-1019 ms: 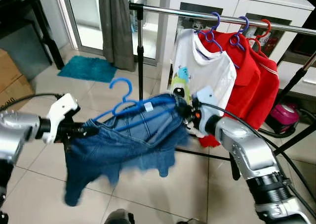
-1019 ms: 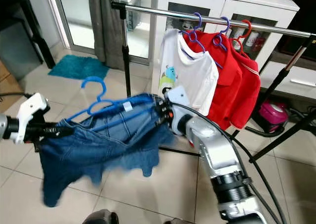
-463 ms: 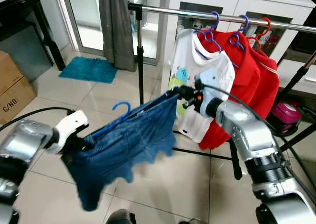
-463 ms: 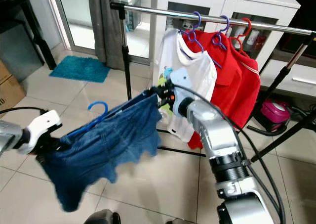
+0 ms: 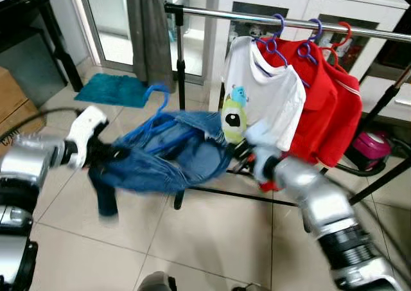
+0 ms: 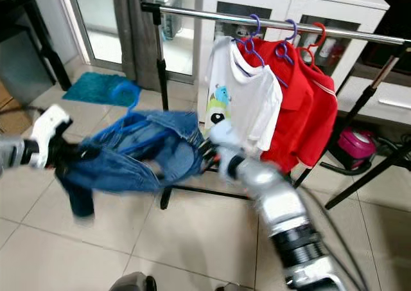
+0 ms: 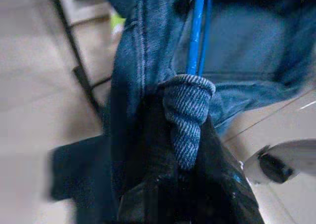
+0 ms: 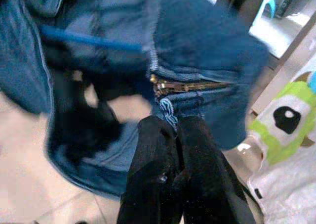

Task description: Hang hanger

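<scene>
From the head camera I see the blue hanger [image 5: 157, 114] carrying denim shorts [image 5: 170, 156], stretched between my two grippers, near and left of the rail [image 5: 282, 20]. My left gripper [image 5: 106, 155] holds the left end, my right gripper [image 5: 239, 151] the right; both are blurred.

Left wrist: the fingers [image 7: 148, 184] are clamped on bunched denim beside the hanger's blue wire.

Right wrist: the fingers [image 8: 163, 159] are pinched shut on the waistband by the zipper.
</scene>
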`<state>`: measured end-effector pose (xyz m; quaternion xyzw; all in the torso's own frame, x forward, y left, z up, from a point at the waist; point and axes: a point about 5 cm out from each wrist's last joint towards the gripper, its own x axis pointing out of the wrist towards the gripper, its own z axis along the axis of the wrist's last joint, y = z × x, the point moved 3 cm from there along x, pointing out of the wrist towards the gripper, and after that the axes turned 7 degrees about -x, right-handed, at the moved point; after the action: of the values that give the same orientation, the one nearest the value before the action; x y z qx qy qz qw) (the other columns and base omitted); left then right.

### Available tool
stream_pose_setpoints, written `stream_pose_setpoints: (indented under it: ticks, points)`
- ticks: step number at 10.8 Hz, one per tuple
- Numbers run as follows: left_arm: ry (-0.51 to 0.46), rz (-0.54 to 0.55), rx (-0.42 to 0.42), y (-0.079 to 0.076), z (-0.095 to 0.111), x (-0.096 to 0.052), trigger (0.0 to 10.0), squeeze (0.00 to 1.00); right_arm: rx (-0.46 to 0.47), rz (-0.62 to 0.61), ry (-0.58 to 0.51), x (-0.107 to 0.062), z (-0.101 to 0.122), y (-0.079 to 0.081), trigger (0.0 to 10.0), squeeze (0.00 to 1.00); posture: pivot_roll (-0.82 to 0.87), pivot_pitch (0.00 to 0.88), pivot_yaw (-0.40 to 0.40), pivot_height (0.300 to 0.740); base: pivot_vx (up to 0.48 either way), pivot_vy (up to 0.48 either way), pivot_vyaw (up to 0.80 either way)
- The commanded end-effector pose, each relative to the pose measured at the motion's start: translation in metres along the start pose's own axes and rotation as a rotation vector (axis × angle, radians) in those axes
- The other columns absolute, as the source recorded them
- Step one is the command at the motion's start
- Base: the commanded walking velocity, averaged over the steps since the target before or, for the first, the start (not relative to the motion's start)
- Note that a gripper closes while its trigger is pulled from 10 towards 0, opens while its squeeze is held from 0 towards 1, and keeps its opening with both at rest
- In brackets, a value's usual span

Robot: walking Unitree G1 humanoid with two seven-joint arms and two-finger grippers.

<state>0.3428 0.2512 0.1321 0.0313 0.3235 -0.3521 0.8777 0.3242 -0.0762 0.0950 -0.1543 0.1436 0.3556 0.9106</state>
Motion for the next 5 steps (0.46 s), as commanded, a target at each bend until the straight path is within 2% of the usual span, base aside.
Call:
stream_pose_setpoints:
  ticks: [1, 3, 4, 5]
  points:
    - [-0.073, -0.041, 0.041, -0.007, 0.023, -0.001, 0.0, 0.00, -0.023, 0.023, 0.011, 0.006, -0.004, 0.009, 0.0, 0.00, 0.04, 0.000, 0.007, 0.740, 0.000, 0.000, 0.00]
    - [-0.129, -0.209, 0.090, -0.036, 0.041, 0.003, 0.0, 0.00, 0.006, 0.031, 0.001, 0.027, -0.006, 0.023, 0.0, 0.00, 0.05, 0.000, 0.010, 0.740, 0.000, 0.000, 0.00]
    - [-0.123, -0.269, 0.114, -0.047, 0.044, 0.002, 0.0, 0.00, -0.003, 0.019, 0.005, 0.035, -0.007, 0.026, 0.0, 0.00, 0.06, 0.000, 0.008, 0.740, 0.000, 0.000, 0.00]
    - [-0.111, -0.281, 0.140, -0.051, 0.043, -0.002, 0.0, 0.00, -0.028, 0.020, -0.017, 0.039, -0.005, 0.027, 10.0, 0.00, 0.06, 0.000, 0.004, 0.740, 0.000, 0.000, 0.00]
